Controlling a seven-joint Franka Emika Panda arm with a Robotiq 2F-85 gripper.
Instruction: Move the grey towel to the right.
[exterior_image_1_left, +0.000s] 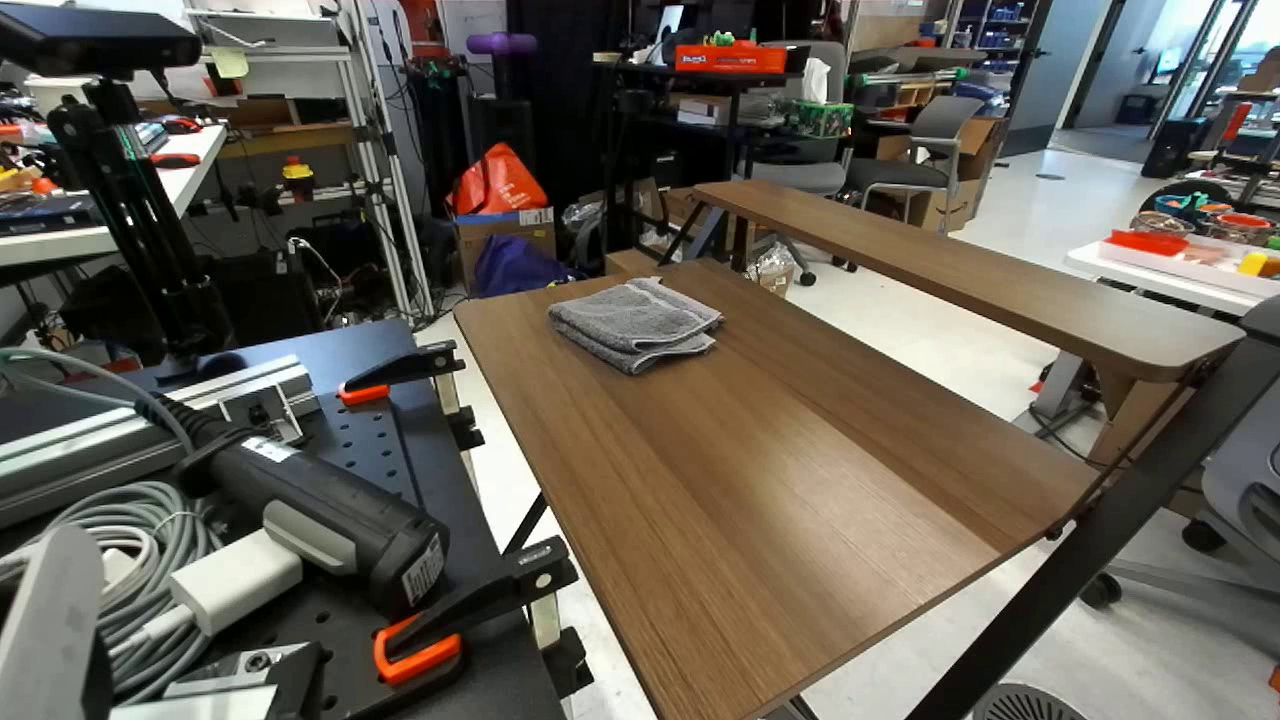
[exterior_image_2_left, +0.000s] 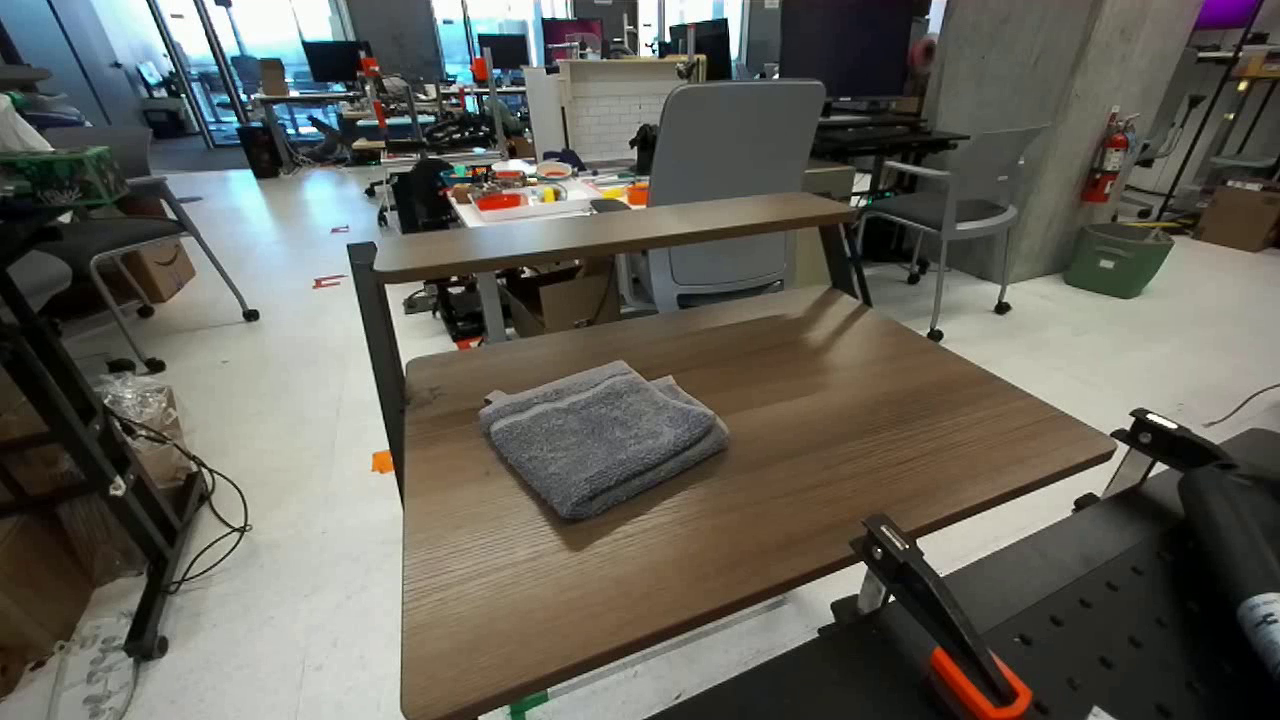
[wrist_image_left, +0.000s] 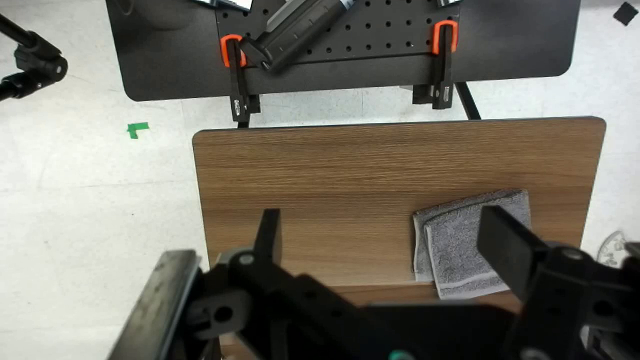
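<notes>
Grey towel (wrist_image_left: 460, 245) is lying below the pincer (wrist_image_left: 383, 224), well apart from it, on a wooden table (wrist_image_left: 325, 180). The wrist view is showing it beneath the right-hand part of the pincer's gap, part of it disappearing behind the finger (wrist_image_left: 507, 245) on that side. In both exterior views the towel is resting flat, folded into layers that are not quite lining up. The pincer's jaws are standing wide apart and holding nothing; wood and towel are showing between them. Beyond the fingertips (wrist_image_left: 270, 227), toward the top of the wrist view, a black bench (wrist_image_left: 170, 75) is running alongside the table, a narrow gap parting the two. Two black-and-orange clamps (wrist_image_left: 443, 65) are sitting on the bench edge that is facing the pincer, and a dark cylindrical device (wrist_image_left: 300, 39) is lying between them. Out past the finger on the left of the wrist view, a green tape mark (wrist_image_left: 136, 128) is sticking to the pale floor (wrist_image_left: 100, 215).
</notes>
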